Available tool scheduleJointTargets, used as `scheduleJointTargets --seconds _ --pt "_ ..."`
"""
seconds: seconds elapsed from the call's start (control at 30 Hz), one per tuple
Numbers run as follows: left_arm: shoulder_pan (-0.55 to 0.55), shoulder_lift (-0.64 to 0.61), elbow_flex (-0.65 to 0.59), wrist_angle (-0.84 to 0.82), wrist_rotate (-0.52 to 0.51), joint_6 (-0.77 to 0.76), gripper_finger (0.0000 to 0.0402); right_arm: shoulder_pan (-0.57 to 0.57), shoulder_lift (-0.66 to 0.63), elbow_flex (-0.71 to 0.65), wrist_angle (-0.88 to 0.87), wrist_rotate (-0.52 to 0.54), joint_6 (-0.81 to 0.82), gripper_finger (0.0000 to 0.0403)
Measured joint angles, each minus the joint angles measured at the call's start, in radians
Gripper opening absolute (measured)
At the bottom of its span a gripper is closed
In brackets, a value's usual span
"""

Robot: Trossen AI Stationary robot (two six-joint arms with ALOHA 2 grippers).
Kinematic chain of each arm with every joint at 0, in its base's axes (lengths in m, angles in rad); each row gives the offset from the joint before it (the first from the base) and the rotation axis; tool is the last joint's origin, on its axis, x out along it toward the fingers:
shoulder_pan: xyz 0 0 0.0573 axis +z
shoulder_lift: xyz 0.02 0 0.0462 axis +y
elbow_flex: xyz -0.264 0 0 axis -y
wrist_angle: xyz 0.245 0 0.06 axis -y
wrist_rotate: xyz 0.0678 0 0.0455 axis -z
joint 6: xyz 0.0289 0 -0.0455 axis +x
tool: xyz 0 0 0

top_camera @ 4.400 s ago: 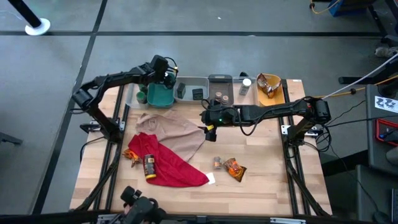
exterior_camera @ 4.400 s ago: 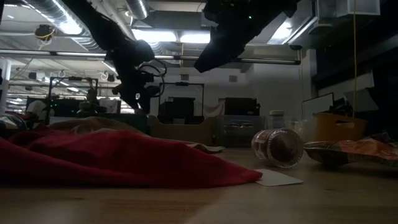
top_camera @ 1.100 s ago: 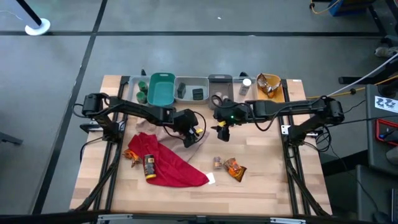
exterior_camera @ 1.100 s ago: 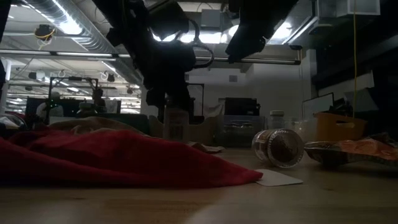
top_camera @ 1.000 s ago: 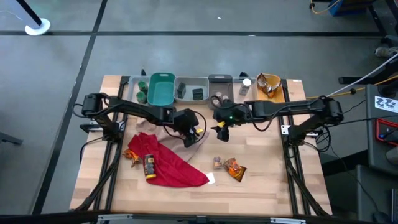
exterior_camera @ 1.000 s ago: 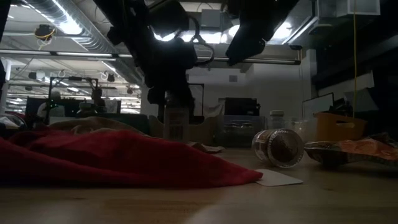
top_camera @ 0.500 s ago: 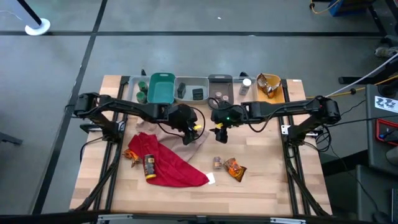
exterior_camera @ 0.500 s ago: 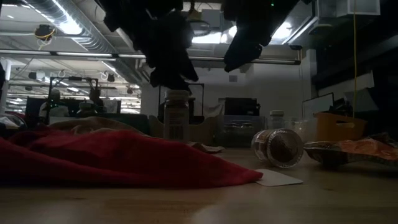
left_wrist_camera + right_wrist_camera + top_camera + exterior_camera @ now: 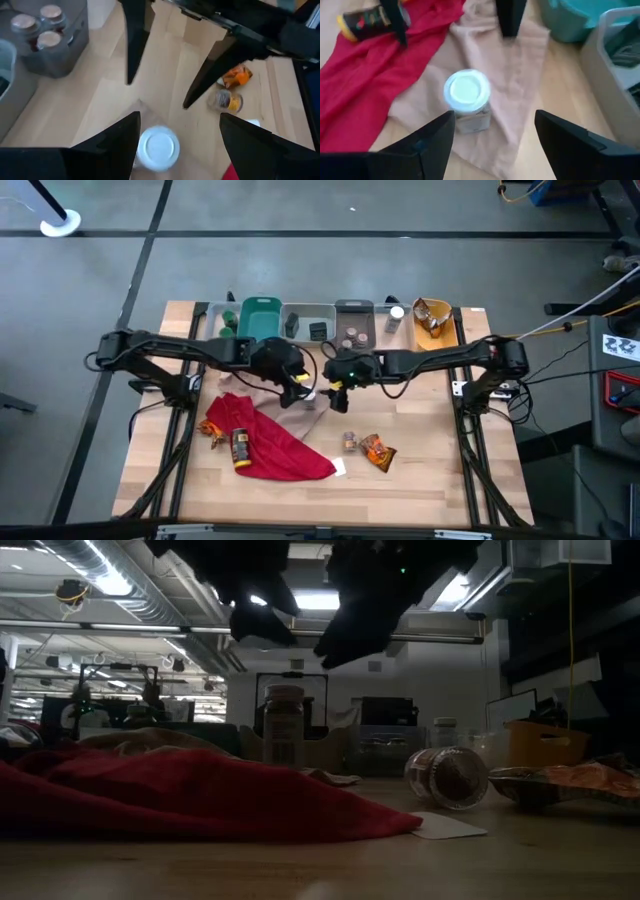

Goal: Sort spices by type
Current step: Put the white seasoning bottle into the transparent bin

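My right gripper (image 9: 490, 150) hangs spread above the white-capped jar (image 9: 466, 99), upright on the tan cloth (image 9: 520, 75), ready to pinch it; my left gripper (image 9: 175, 145) is spread too

floor (image 9: 330, 220): grey, dark seams | ceiling: ducts (image 9: 150, 595), strip lights (image 9: 320, 602) | back wall (image 9: 440, 675): pale | table (image 9: 420, 470): light wood

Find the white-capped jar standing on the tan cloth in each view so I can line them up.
High view: white-capped jar mid-table, between both arms.
Low view: upright, left of centre.
Left wrist view: cap between the fingers.
Right wrist view: centre.
Shared landmark: tan cloth.
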Motion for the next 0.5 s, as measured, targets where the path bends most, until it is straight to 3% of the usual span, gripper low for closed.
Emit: scheduleJointTargets --seconds 0.33,0.5 --pt "0.000 -0.107 -0.001 -0.175 -0.057 -0.001 0.0255 0.000 0.094 0.000 0.174 -0.082 -0.082 0.0276" --pt "-0.001 -0.114 -0.001 -0.171 -0.061 0.015 0.0255 0.000 0.112 0.002 0.224 -0.082 -0.085 0.0276"
